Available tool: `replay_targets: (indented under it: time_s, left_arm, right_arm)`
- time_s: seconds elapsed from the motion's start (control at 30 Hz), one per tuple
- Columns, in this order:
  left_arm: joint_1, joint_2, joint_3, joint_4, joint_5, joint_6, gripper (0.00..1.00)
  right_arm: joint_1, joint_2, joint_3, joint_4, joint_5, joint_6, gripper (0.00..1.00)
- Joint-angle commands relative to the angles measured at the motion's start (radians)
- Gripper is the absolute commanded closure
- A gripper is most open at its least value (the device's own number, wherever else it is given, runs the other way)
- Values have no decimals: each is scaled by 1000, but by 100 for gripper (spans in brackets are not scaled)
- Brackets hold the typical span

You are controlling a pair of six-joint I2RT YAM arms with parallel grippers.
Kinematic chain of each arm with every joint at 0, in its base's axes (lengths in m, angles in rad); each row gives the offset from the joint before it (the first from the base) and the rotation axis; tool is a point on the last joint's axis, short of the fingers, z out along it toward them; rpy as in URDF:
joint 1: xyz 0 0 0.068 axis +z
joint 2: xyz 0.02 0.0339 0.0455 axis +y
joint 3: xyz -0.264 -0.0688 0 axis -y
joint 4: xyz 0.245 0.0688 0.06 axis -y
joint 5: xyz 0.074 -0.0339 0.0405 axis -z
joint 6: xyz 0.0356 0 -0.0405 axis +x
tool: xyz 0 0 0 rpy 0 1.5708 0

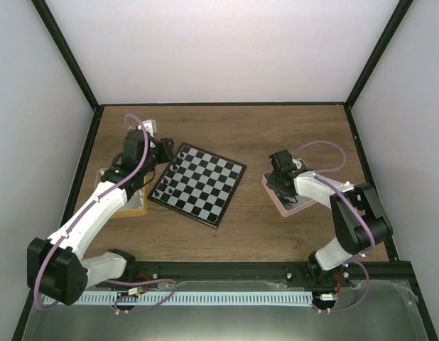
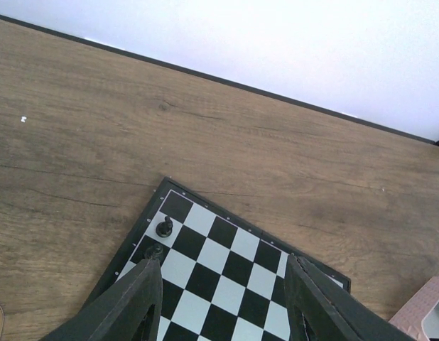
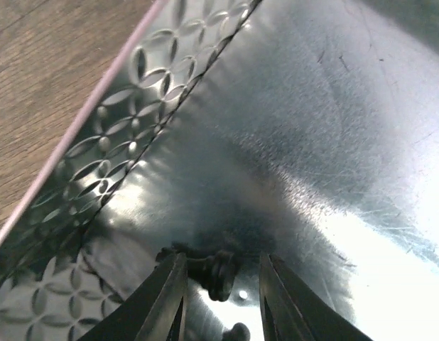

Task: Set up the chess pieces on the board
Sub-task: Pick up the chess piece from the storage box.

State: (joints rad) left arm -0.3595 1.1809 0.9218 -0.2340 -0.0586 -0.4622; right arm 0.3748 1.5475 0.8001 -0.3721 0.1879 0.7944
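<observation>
The board (image 1: 198, 183) lies tilted at the table's middle. A few black chess pieces stand along its left edge (image 1: 173, 172). In the left wrist view two of them, one (image 2: 164, 227) and another (image 2: 154, 250), stand near the board's (image 2: 226, 273) far corner. My left gripper (image 1: 165, 150) (image 2: 223, 302) is open and empty above that corner. My right gripper (image 1: 280, 186) (image 3: 219, 298) is open, low inside the pink tray (image 1: 289, 207). A black piece (image 3: 212, 271) lies between its fingers, touching the left one. Another dark piece (image 3: 239, 332) lies just below.
A tan tray (image 1: 136, 206) sits under the left arm, left of the board. The pink tray's shiny patterned wall (image 3: 120, 121) rises left of the right gripper. Black frame rails edge the table.
</observation>
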Motion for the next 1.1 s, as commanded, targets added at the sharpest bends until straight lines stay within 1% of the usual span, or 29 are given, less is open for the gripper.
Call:
replay_targets:
  time_s: [0.0, 0.07, 0.47, 0.53, 0.7, 0.77, 0.9, 1.07]
  left_arm:
    - [4, 6, 8, 6, 13, 18, 51]
    - [4, 8, 8, 7, 16, 18, 51]
    - [4, 16, 9, 13, 17, 22, 51]
    - [4, 16, 9, 14, 17, 22, 51]
    - [4, 22, 9, 21, 17, 24, 51]
    - [5, 31, 6, 25, 14, 23, 51]
    - [5, 48, 7, 25, 19, 22, 51]
    - [4, 57, 4, 31, 20, 19, 51]
  right_arm:
    - [-24, 20, -32, 66, -11, -7, 71]
    - [-38, 27, -47, 87, -16, -12, 74]
    - [-74, 3, -79, 107, -10, -18, 82]
    - [-78, 2, -72, 101, -21, -36, 81]
    - [-77, 5, -52, 72, -75, -88, 68]
    - [-77, 11, -51, 55, -91, -110, 65]
    - [-66, 18, -51, 11, -90, -128, 66]
    - [-42, 2, -48, -42, -46, -123, 69]
